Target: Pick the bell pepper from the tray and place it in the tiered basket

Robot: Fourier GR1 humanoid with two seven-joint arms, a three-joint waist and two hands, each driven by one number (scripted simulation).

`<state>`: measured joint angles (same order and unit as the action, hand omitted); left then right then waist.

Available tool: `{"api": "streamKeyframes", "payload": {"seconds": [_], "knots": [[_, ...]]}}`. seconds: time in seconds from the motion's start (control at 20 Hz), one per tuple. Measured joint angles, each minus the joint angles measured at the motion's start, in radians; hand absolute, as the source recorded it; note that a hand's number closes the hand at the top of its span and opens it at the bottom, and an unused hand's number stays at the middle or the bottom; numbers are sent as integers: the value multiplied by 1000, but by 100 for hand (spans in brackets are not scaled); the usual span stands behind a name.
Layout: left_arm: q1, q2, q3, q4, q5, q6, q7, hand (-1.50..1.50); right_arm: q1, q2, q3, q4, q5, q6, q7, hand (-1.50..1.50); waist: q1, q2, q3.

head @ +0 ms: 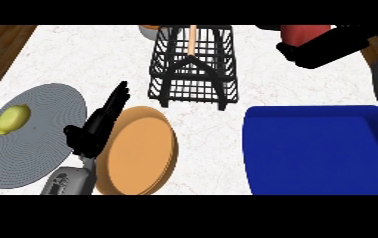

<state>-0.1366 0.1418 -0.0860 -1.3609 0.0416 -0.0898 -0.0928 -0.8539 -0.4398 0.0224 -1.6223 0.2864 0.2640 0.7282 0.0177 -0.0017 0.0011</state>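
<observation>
Bell pepper point(303, 32), red, sits high near the far right corner of the counter point(88, 57), wrapped by the right hand point(328, 44), whose black fingers curl under and around it so that only its upper part shows. It is no longer in the blue tray point(314, 152), which lies at the near right edge, well apart from the hand and toward the robot.

What the next move turns on is sideways offset. The tiered basket point(193, 67) stands at the middle of the far edge, to the left of the loaded hand and a little nearer the robot. Its black wire body runs long from near to far, with a wooden handle point(192, 39) along the top. My reading is that the pepper must travel left across bare counter and come down beside that handle, not onto it. How the pepper's own long axis lies cannot be told, since the fingers hide most of it.

The left hand is plainly the nearer one. The left hand point(100, 124) rests at the near left, its fingers straight and held together, pointing toward the far edge, between an orange plate point(136, 152) and a grey plate point(44, 147) that carries a yellow fruit point(13, 118).
</observation>
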Motion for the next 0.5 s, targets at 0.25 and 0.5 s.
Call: {"api": "streamKeyframes", "payload": {"seconds": [0.25, 0.5], "knots": [[-5, -10, -3, 0, -10, 2, -3, 0, -195, 97, 29, 203, 54, -49, 30, 150, 6, 2, 0], [1, -14, -5, -11, -15, -1, 0, 0, -318, 183, 52, 405, 95, -79, -5, 150, 8, 4, 0]]}}
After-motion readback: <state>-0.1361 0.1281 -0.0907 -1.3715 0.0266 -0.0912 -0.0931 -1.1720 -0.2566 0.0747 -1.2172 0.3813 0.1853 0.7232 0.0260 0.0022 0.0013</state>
